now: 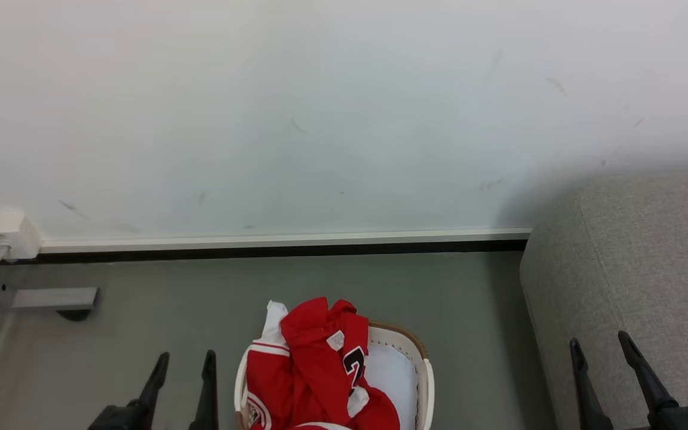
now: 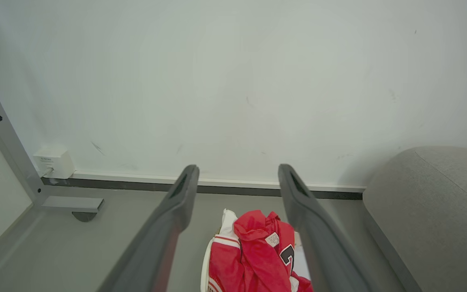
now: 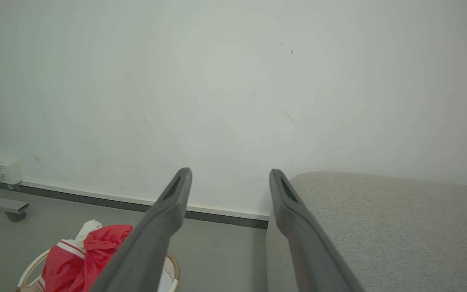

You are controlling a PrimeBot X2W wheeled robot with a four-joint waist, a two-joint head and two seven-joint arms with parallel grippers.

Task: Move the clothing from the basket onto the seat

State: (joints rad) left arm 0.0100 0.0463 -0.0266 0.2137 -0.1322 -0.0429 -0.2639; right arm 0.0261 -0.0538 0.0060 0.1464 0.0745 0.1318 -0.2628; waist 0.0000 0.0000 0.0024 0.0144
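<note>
Presently I noted the bright red sports clothing with white stripes and trim (image 1: 314, 370) lying heaped in the oval white perforated plastic basket with a brown rim band (image 1: 426, 382), at the bottom middle of the head view. The heap filled the basket's left part and rose above its far rim, and a white fold stuck up at the far end. A small white label and a black, white-edged numeral faced upward. The right part of the basket's white inside lay bare. The basket stood on the smooth grey-green floor (image 1: 200, 298), well apart from the wall.

Left gripper (image 1: 187, 355): its two long dark fingers stood apart with nothing between them, just left of the basket in the head view. I could not tell whether it touched the rim. In the left wrist view the clothing showed low down between the two fingers.

Right gripper (image 1: 599, 338): fingers apart and empty, seen against the large grey woven-fabric upholstered seat (image 1: 636, 269) at the right. I could not tell whether they touched it. The seat's rounded corner stood to the right of the basket, with a strip of floor between them.

Behind everything I saw a pale scuffed wall (image 1: 320, 119) with a white skirting strip (image 1: 284, 240) over a dark band. Low at the left were a small white box (image 1: 6, 234) and a grey metal frame foot (image 1: 51, 297).
</note>
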